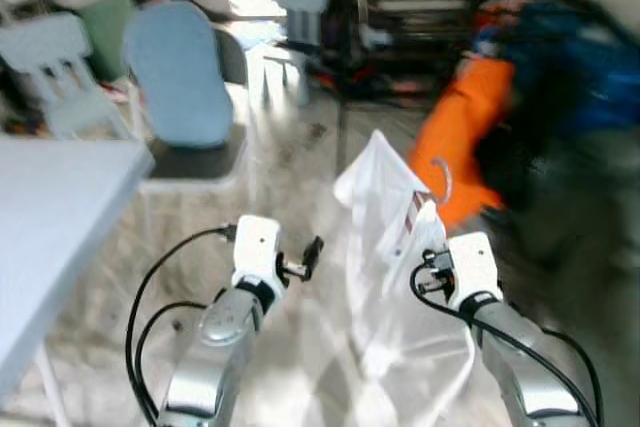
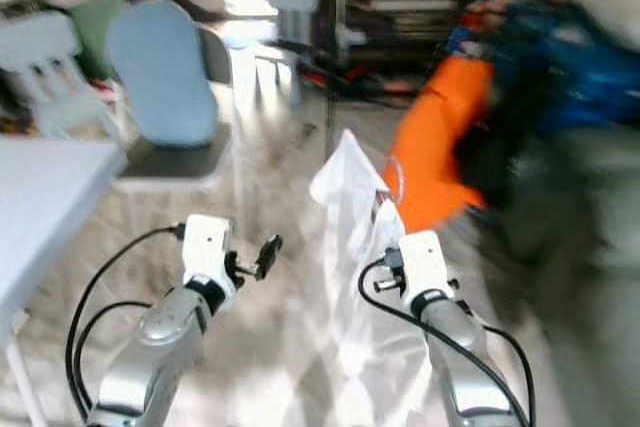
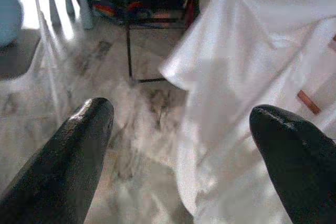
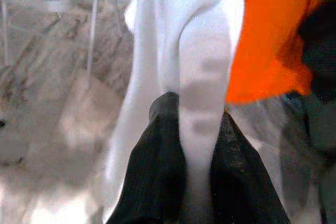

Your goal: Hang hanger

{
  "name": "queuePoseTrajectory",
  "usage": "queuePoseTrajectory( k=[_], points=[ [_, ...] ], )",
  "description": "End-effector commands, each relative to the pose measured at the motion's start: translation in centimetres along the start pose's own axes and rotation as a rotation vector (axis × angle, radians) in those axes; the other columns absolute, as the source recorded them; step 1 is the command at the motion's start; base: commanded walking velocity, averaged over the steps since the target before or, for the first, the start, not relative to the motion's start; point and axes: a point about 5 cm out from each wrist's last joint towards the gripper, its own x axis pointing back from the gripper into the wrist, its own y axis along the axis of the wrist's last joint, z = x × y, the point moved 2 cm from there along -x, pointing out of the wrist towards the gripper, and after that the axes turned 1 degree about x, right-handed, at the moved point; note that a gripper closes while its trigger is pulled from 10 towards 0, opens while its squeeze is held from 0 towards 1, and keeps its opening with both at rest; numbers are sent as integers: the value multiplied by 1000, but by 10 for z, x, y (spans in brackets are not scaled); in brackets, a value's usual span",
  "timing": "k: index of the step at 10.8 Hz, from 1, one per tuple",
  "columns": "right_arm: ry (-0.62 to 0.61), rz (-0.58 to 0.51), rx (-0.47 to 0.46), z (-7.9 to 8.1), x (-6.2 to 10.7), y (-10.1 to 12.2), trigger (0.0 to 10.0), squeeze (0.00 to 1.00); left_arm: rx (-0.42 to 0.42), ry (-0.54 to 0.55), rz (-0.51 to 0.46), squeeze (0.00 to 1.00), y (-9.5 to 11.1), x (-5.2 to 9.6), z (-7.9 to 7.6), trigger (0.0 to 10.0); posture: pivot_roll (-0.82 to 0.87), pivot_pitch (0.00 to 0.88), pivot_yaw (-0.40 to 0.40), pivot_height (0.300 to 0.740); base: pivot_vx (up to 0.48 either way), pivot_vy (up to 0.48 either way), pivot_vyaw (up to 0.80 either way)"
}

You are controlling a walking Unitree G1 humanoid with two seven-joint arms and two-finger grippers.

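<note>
While the head views are smeared with blur, the right gripper [image 1: 432, 229] is clear enough: its black jaws are clamped together on a fold of the thin white cloth garment [image 1: 385, 237], which the right wrist view shows pinched between the two fingers [image 4: 163, 166]. That garment hangs on a hanger with a pale curved hook [image 1: 441, 179] that rises just above the gripper; a reddish-brown bar of it [image 3: 308, 102] shows through the cloth in the left wrist view. To the left of the garment, the left gripper [image 1: 312, 252] hovers over the pale marbled floor [image 1: 300, 347], its glossy rounded jaws wide apart and gripping nothing. Just right of the garment and behind it hangs a bright orange cloth [image 1: 460, 137], with dark blue fabric [image 1: 580, 67] beyond. Left of the garment stands a white bench [image 1: 50, 227], then a chair with a rounded light-blue back [image 1: 180, 72]. Farther off, behind the garment, is a dark metal rack [image 3: 157, 3].
</note>
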Motion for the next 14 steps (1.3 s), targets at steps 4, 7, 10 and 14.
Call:
queuePoseTrajectory(
  k=[4,7,10,14],
  points=[
    [14,-52,32,6,-4,14,10000,0,-17,55,-17,0,1,-1,13,10000,-164,6,16,740,-162,0,0],
    [30,-58,31,7,-6,19,10000,0,7,30,-66,0,9,-3,5,10000,-170,15,6,740,0,0,0],
    [73,-70,81,15,-6,21,10000,0,3,24,-69,0,7,-4,2,10000,-177,20,-5,740,0,0,0],
    [83,-82,100,16,-7,24,10000,0,10,25,-76,0,7,-5,2,10000,-179,19,-7,740,0,-338,352]
  ],
)
